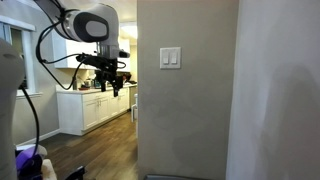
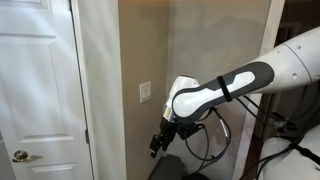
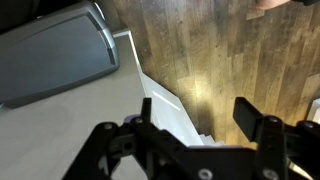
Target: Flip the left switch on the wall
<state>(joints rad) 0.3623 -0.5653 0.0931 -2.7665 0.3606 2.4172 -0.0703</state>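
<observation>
The white switch plate carries two rocker switches on the beige-grey wall (image 1: 185, 110). The left switch (image 1: 167, 58) shows in an exterior view; the plate also shows at a slant in an exterior view (image 2: 146, 93). My gripper (image 1: 117, 84) hangs left of the wall, lower than the plate and well apart from it. It also shows in an exterior view (image 2: 160, 143) below the plate. In the wrist view the gripper (image 3: 198, 112) is open and empty, pointing down at the wood floor. The switch is not in the wrist view.
A white door (image 2: 38, 100) stands beside the wall. White kitchen cabinets (image 1: 90, 108) lie behind the arm. A grey box (image 3: 55, 55) and a white base (image 3: 90, 120) sit on the wood floor (image 3: 210, 50) under the wrist.
</observation>
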